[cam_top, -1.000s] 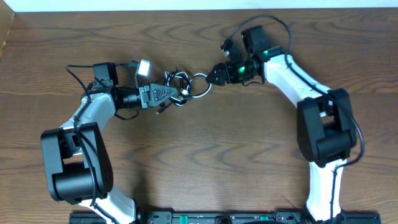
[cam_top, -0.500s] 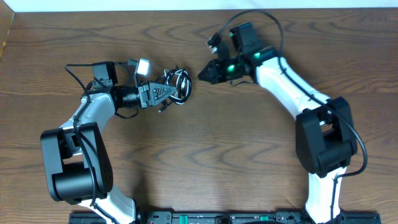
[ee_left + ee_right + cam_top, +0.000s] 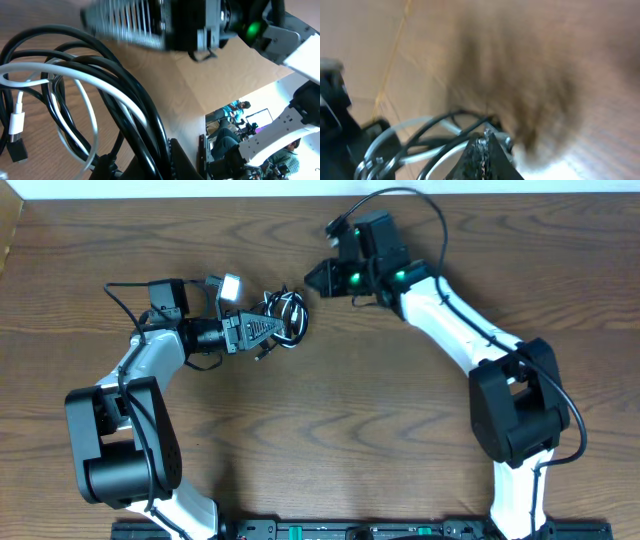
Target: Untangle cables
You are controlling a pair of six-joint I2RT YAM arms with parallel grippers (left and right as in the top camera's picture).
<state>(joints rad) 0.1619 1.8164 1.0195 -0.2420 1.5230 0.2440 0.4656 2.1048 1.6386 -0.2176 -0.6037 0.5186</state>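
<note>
Separation step in hand: left jaws clamped on the tangled cables [image 3: 288,318] at the upper middle of the bench [image 3: 350,410], right jaws together, empty, near but apart from the bundle; the next move likely requires the right jaws to part and take a single loop.

This is a robotics lab. Two white-and-black robot arms, the left arm [image 3: 120,440] and the right arm [image 3: 515,410], stand at the near edge of a wood-grain table [image 3: 330,430]. A black equipment rail [image 3: 330,531] with small green lights runs along that same edge, between their bases. Past the table, the left wrist view shows a plain brown board [image 3: 220,75], a white jointed frame [image 3: 277,132] and people [image 3: 235,106] seated among dark equipment, all small and blurred
</note>
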